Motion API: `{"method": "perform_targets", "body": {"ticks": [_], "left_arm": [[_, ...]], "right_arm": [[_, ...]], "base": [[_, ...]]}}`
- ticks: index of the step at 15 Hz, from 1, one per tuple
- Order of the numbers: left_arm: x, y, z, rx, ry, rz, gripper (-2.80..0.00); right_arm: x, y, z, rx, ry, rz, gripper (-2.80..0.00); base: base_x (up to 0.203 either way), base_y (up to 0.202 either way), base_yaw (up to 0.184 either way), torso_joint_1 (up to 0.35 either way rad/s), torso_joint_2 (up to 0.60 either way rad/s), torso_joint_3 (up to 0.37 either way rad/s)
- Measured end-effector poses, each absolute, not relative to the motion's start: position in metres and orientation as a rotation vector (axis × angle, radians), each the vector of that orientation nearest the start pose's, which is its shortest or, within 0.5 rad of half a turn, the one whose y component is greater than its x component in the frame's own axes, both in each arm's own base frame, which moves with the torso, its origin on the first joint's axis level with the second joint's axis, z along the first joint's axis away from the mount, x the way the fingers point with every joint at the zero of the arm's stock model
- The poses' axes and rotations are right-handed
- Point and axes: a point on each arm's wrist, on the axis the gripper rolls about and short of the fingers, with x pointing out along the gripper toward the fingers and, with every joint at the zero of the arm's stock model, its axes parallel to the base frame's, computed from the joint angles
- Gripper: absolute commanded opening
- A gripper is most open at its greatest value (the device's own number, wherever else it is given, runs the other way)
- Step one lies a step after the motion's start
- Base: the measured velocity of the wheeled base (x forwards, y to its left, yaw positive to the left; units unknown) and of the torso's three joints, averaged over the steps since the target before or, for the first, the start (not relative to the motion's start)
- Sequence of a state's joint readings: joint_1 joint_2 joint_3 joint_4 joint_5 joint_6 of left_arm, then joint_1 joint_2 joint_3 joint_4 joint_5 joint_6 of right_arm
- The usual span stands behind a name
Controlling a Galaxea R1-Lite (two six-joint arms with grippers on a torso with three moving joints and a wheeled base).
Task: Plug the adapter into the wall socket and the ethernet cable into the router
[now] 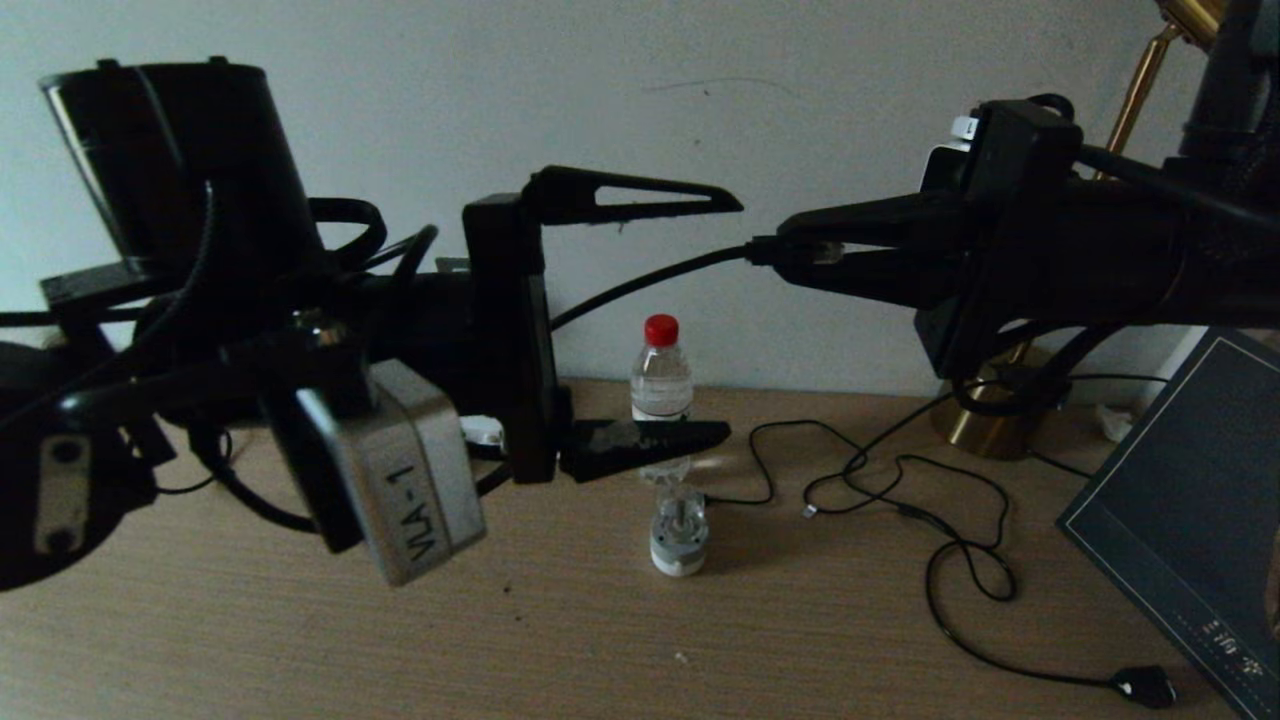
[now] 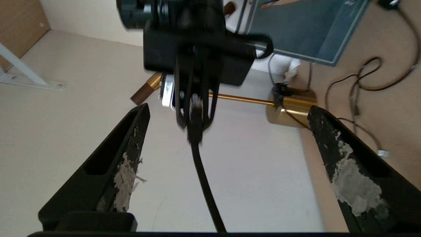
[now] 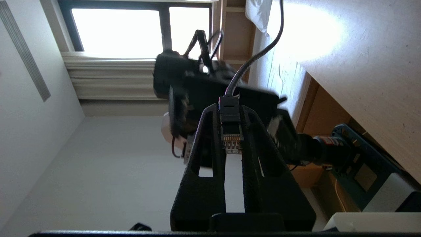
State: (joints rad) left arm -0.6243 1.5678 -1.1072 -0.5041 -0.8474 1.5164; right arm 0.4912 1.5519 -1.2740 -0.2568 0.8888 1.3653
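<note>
My right gripper is raised in front of the wall and shut on the clear-tipped plug of the ethernet cable. The plug tip points back toward the wrist, between the fingers. The black cable leaves the fingertips and hangs toward my left arm. My left gripper faces the right one at the same height, wide open and holding nothing. The cable passes between its two fingers without touching them. The adapter, the wall socket and the router are out of view.
On the wooden desk stand a red-capped water bottle, a small grey cylinder and a brass lamp base. A thin black lamp cord loops to its plug. A dark blue board lies at the right.
</note>
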Motion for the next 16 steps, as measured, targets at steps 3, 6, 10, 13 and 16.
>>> {"method": "perform_targets", "body": {"ticks": [3, 6, 10, 13, 16], "left_arm": [[0.229, -0.186, 0.301, 1.216, -1.160, -1.104, 0.00], [0.233, -0.189, 0.301, 1.211, -1.168, -1.095, 0.00], [0.235, -0.191, 0.301, 1.199, -1.169, -1.092, 0.00], [0.235, -0.191, 0.301, 1.176, -1.168, -1.086, 0.00], [0.235, -0.191, 0.296, 1.172, -1.154, -1.098, 0.00]], "right_arm": [[0.234, 0.144, 0.323, 1.131, 0.953, 1.136, -2.80], [0.234, 0.144, 0.322, 1.127, 0.962, 1.145, -2.80], [0.233, 0.145, 0.321, 1.125, 0.968, 1.147, -2.80], [0.233, 0.146, 0.319, 1.124, 0.976, 1.145, -2.80], [0.232, 0.148, 0.317, 1.117, 0.991, 1.155, -2.80]], "base": [[0.000, 0.000, 0.000, 0.000, 0.00, 0.000], [0.000, 0.000, 0.000, 0.000, 0.00, 0.000], [0.000, 0.000, 0.000, 0.000, 0.00, 0.000], [0.000, 0.000, 0.000, 0.000, 0.00, 0.000], [0.000, 0.000, 0.000, 0.000, 0.00, 0.000]]}}
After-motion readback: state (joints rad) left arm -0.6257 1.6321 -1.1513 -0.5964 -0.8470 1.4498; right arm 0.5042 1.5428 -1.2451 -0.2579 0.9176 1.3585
